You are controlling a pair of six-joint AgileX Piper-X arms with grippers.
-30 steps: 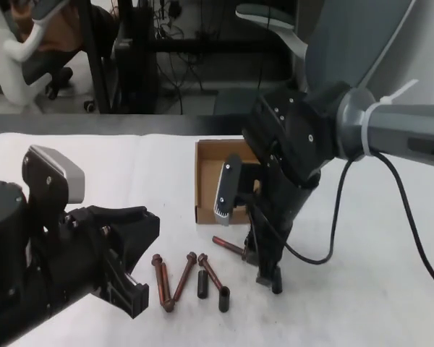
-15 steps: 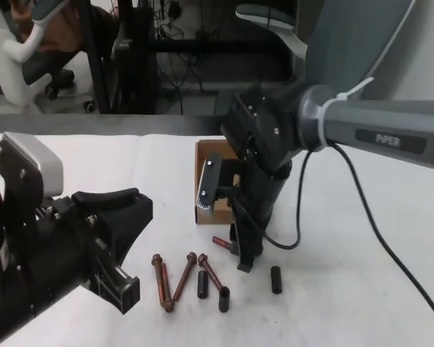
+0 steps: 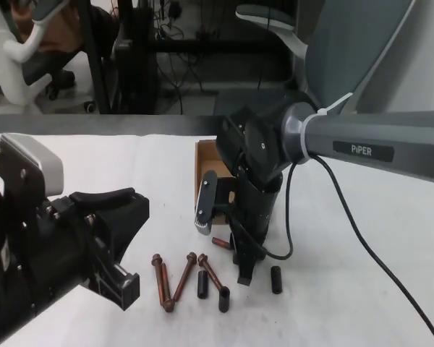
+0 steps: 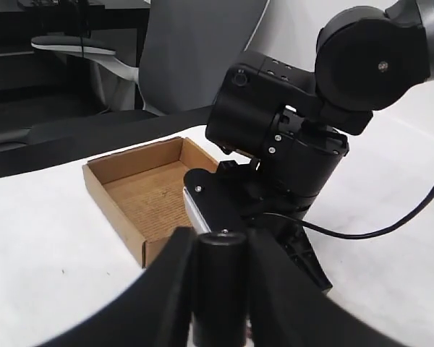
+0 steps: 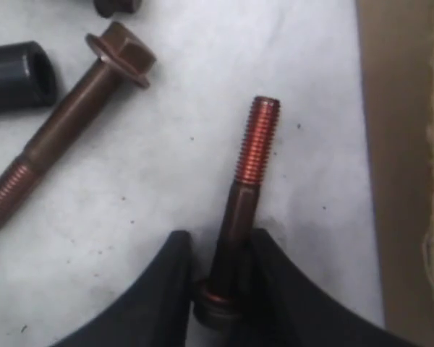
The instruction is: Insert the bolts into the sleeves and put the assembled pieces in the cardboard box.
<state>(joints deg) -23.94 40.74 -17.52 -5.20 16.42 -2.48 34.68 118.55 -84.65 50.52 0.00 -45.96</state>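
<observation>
Gripping one upright black sleeve [image 4: 218, 289], the left gripper [image 4: 217, 237] has both fingers closed on its sides, raised over the bench's left part. Right gripper [image 5: 218, 235]: lowered to the white bench [image 3: 362, 289] just in front of the cardboard box [image 4: 134, 160], fingers pressed close on either side of a copper bolt [image 5: 247, 173] near its head; the bolt lies flat, threaded end free. Loose stock on the bench: four bolts [image 3: 184, 276] lying side by side, two sleeves [image 3: 202, 284] just beside them, a third sleeve [image 3: 275, 279] apart on the far side of the right gripper. Marking: white lettering [image 3: 362, 150] on the right arm's forearm link.
</observation>
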